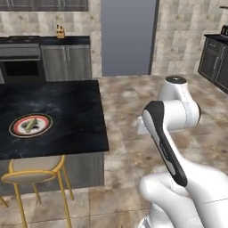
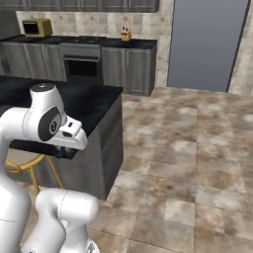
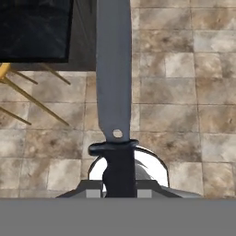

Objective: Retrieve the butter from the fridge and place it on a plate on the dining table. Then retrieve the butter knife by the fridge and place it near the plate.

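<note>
Above the tiled floor | fingers clamped on the butter knife (image 3: 114, 83) handle | blade pointing away

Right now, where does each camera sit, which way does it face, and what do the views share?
Left base view: behind the arm's left, looking forward over the dining table with the plate holding the butter; white arm lower right.
Right base view: behind the arm's right, facing the table corner and grey cabinets; arm lower left.
Hand view: on the hand, looking down along the butter knife held in the gripper over tiled floor.
Shared: the table, a yellow-legged stool and the floor.
</note>
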